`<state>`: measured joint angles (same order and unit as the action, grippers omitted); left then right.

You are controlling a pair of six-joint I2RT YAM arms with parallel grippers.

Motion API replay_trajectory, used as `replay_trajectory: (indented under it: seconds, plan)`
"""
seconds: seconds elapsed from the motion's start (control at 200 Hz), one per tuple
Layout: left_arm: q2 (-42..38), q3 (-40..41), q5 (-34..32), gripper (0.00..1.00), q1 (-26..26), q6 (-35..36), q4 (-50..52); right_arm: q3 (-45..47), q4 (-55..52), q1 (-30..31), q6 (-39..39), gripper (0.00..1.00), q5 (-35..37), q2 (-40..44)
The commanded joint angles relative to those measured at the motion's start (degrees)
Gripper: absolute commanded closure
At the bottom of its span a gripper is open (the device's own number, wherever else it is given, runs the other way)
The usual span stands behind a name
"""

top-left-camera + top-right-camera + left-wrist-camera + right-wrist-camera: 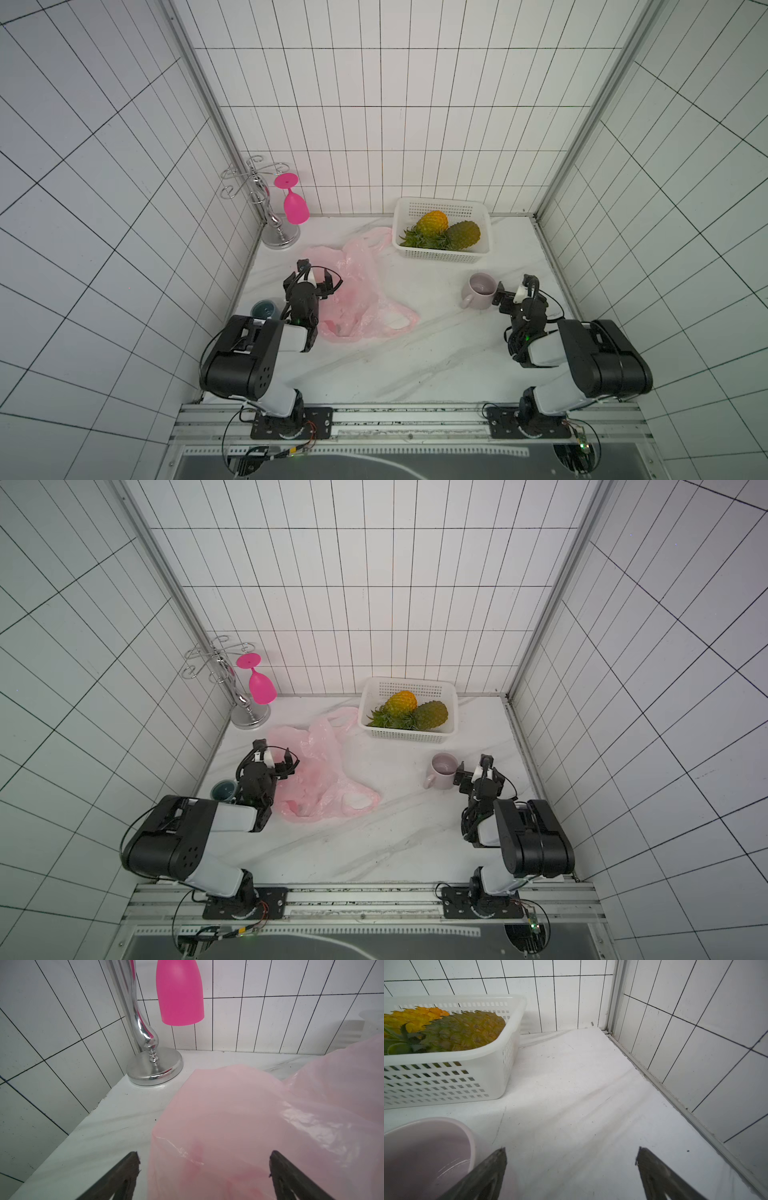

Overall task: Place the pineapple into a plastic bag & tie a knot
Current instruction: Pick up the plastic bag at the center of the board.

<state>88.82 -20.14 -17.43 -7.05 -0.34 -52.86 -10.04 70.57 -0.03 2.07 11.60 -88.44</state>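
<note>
The pale-pink plastic bag (357, 291) (320, 771) lies crumpled and flat on the marble table, its two handle loops loose; no knot is in view. Two pineapples lie in a white basket (440, 255) at the back right: a yellow pineapple (432, 222) and a greener one (463, 235) (467, 1032). My left gripper (320, 274) (204, 1154) is open over the bag's left edge, with pink film (249, 1126) between the jaws but not pinched. My right gripper (515, 286) (572, 1149) is open over bare table, just right of a mug.
A lilac mug (480, 291) (425, 1157) stands beside the right gripper. A dark teal cup (264, 309) sits by the left arm. A chrome glass rack (274, 232) (154, 1068) holds an upturned pink goblet (296, 208) in the back left corner. Tiled walls close three sides.
</note>
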Motion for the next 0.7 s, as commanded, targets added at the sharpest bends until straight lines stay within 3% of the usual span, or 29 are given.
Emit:
replay_trajectory:
  seconds: [0.0,0.565,0.635,0.695]
  plan:
    - [0.8,-1.1,0.4,0.02,0.3,0.8,-1.6,-3.6,3.3,-0.5,-1.0,0.01,-0.2,-0.1]
    - [0.6,-1.1,0.8,0.02,0.5,0.6,-1.5,-3.7,3.0,-0.9,-0.6,0.01,-1.0,0.0]
    - [-0.3,-0.8,-0.4,0.03,0.5,1.3,-3.8,-3.7,2.4,-0.9,0.6,0.01,2.5,1.7]
    - [-4.3,-4.4,-3.7,0.03,-0.8,1.2,7.2,-3.3,-0.7,-0.8,1.6,0.01,5.3,6.0]
